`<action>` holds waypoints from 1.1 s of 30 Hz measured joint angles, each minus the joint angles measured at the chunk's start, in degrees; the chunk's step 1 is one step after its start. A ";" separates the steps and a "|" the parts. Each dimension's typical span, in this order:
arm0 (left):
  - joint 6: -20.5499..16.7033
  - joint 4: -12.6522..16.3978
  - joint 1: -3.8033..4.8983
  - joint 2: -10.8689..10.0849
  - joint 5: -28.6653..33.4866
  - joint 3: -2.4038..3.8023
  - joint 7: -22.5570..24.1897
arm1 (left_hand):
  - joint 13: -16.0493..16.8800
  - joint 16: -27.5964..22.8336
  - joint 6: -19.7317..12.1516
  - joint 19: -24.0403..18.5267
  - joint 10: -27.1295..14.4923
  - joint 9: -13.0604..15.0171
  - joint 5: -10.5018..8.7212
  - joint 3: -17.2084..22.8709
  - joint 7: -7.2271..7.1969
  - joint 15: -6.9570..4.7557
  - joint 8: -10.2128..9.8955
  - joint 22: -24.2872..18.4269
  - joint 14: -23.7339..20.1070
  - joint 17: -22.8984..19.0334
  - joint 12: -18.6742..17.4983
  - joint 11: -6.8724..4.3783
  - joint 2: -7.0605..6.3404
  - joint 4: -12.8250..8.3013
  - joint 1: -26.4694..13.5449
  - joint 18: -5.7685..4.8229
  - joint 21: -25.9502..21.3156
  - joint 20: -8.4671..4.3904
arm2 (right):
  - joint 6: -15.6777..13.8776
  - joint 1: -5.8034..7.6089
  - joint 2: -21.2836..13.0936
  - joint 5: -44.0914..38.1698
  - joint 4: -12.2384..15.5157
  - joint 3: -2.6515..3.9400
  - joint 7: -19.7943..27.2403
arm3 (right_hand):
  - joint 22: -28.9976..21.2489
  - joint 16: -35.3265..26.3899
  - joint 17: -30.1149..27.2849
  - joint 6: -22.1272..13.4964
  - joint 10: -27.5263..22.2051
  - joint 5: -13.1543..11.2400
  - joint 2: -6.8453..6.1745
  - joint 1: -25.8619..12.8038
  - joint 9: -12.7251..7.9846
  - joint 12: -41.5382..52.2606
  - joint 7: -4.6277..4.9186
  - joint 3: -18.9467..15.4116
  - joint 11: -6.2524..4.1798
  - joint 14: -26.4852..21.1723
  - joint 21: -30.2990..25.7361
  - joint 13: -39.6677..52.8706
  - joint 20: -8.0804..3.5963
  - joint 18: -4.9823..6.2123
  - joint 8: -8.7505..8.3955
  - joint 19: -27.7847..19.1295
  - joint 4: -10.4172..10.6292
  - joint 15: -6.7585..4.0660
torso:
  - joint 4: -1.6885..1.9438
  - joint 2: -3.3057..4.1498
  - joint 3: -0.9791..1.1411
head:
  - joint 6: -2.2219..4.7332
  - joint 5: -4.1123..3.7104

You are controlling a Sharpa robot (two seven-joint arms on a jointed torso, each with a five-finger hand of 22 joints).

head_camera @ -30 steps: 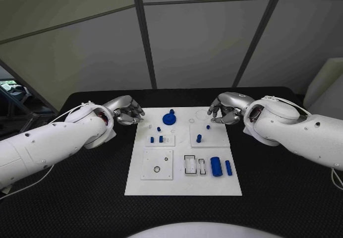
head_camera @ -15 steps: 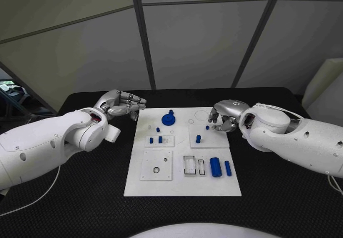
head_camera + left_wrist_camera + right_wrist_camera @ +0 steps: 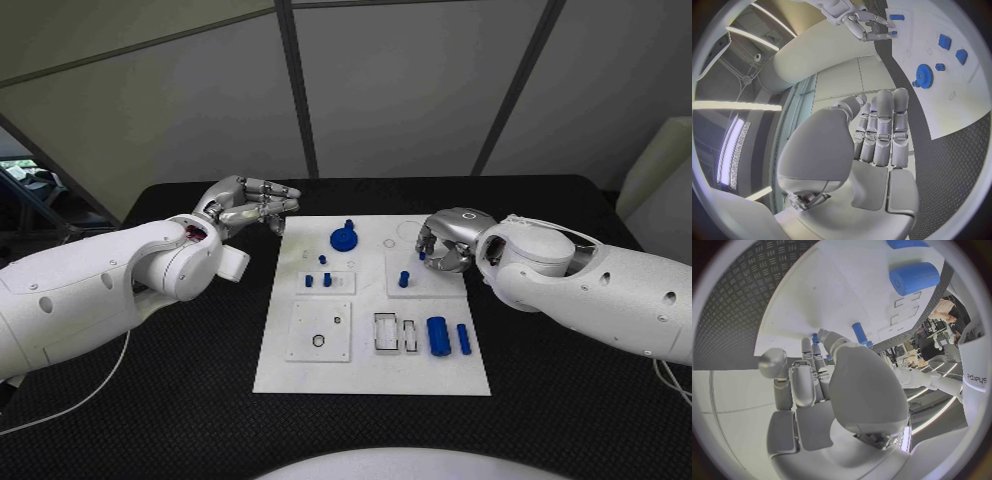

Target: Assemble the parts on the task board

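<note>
Right hand hangs curled, gripping nothing, just above a small blue peg; better to lower straight and pinch it upright. Left hand half-curled, empty

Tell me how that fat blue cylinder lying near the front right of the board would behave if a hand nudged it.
The cylinder lies on its side on the flat white board, so a sideways nudge would probably roll it. It looks smooth and rigid, likely plastic, so fingers may slip. The slimmer pin lies right beside it, so rolling could bump that.
</note>
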 measured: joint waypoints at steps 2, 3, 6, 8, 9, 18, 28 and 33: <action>0.05 0.03 0.00 -0.01 0.27 0.00 0.09 | 0.00 -0.13 0.00 0.00 -0.21 0.00 0.00 0.00 0.00 0.00 0.00 -0.06 0.00 -0.08 0.00 0.21 0.00 0.00 0.00 0.00 -0.08 0.00 | 0.07 -0.14 0.31 -0.03 -0.29 -0.06 0.08 | 0.14 0.29 0.14 0.00 0.21 -0.69 0.23 0.23 0.00 -0.02 0.00 0.73 -0.21 0.00 0.00 -0.35 0.00 0.00 -0.26 0.00 -0.28 0.00 | 0.00 0.00 0.02 | -0.03 0.05; 0.06 0.04 0.00 -0.01 0.35 0.00 0.12 | 0.00 -0.13 0.00 0.00 -0.21 0.00 0.00 0.00 0.00 0.00 0.00 -0.06 0.00 -0.09 0.00 0.21 0.00 0.00 0.00 0.00 -0.08 0.00 | 0.11 -0.21 0.44 -0.04 -0.40 -0.10 0.11 | 0.19 0.29 0.17 0.00 0.31 -0.95 0.28 0.28 0.00 -0.03 0.00 0.93 -0.10 0.00 0.00 -0.54 0.00 0.00 -0.26 0.00 -0.48 0.00 | 0.00 0.00 0.04 | -0.03 0.08; 0.13 0.07 0.00 0.03 0.60 0.00 0.19 | 0.02 -0.13 0.00 0.00 -0.21 0.00 0.00 0.00 0.00 0.00 0.00 -0.06 0.00 -0.17 0.00 0.21 0.00 0.00 0.00 0.00 -0.08 0.00 | 0.13 -0.27 0.85 -0.08 -0.68 -0.08 0.22 | 0.39 0.28 0.17 0.41 0.73 -1.19 0.28 0.28 0.05 -0.02 -0.01 1.59 -0.31 0.00 0.25 -0.90 0.00 0.00 -0.26 0.00 -0.82 0.00 | 0.00 0.00 0.05 | 0.03 0.16; 0.16 0.07 0.00 0.10 0.70 0.00 0.21 | 0.05 -0.13 0.00 0.00 -0.21 -0.04 0.00 0.00 0.00 0.00 0.00 -0.11 0.00 -0.22 0.00 0.21 0.11 0.00 -0.11 0.00 -0.08 0.00 | 0.12 -0.27 1.04 -0.09 -0.88 -0.05 0.25 | 0.46 0.29 0.25 0.60 0.93 -1.38 0.28 0.28 0.07 -0.02 0.09 1.67 -0.10 0.00 0.25 -1.04 0.00 0.00 -0.26 0.00 -0.89 0.00 | 0.00 0.00 0.05 | 0.03 0.17; 0.18 0.07 0.00 0.14 0.73 0.00 0.22 | 0.05 -0.13 0.00 0.00 -0.21 -0.06 0.00 0.00 0.00 0.00 0.00 -0.12 0.00 -0.24 0.00 0.21 0.18 0.00 -0.18 0.00 -0.08 0.00 | 0.11 -0.27 1.15 -0.10 -0.98 -0.04 0.27 | 0.52 0.50 0.26 0.81 1.05 -1.49 0.28 0.28 0.07 -0.03 -0.02 1.97 -0.22 0.00 0.25 -1.06 0.00 0.00 -0.26 0.00 -0.98 0.00 | 0.00 0.00 0.05 | 0.03 0.17; 0.34 -0.02 0.00 0.23 0.98 0.00 0.28 | 0.05 -0.33 -0.21 0.00 -0.54 -0.11 0.00 -0.16 0.20 0.00 0.00 -0.19 0.00 -0.38 0.22 0.12 0.24 -0.16 -0.24 0.00 -0.32 0.00 | 0.02 -0.24 1.46 -0.20 -1.40 -0.01 0.34 | 1.17 0.83 0.45 3.44 3.74 -1.52 1.29 0.64 0.48 -0.10 -0.60 3.50 -0.98 0.00 0.91 -1.97 -0.02 0.00 0.29 0.02 -2.40 0.00 | -0.01 -0.01 0.07 | -0.03 0.26; 0.45 -0.14 0.00 0.35 1.09 0.00 0.27 | 0.04 -0.33 -0.41 -0.20 -0.77 -0.20 0.00 -0.16 0.40 0.01 0.00 -0.20 0.00 -0.57 0.22 0.35 0.23 -0.16 -0.23 0.00 -0.31 0.21 | -1.06 -0.43 1.39 -0.86 -0.99 -0.12 -0.22 | 3.17 1.54 1.30 6.34 6.06 -2.22 2.88 1.20 1.13 0.65 -1.65 6.41 -0.94 -0.09 2.26 -2.00 -1.04 0.00 1.57 1.04 -5.35 -0.96 | -0.06 -0.04 0.08 | -0.07 0.23; 0.50 -0.22 0.00 0.40 1.11 0.00 0.25 | 0.17 -0.33 -0.62 0.02 -1.23 -0.33 0.00 -0.48 0.61 0.01 0.00 -0.19 -0.01 -0.89 0.47 0.40 0.76 -0.17 -0.76 0.00 -0.31 0.43 | -2.13 -0.49 1.15 -1.32 -0.45 -0.13 -0.41 | 3.50 1.54 1.22 6.61 6.27 -0.79 3.26 0.82 1.22 0.24 -1.57 8.07 -0.74 -0.09 2.66 -2.04 -1.04 0.00 1.59 1.04 -6.34 -0.96 | -0.07 -0.07 0.08 | 0.00 0.10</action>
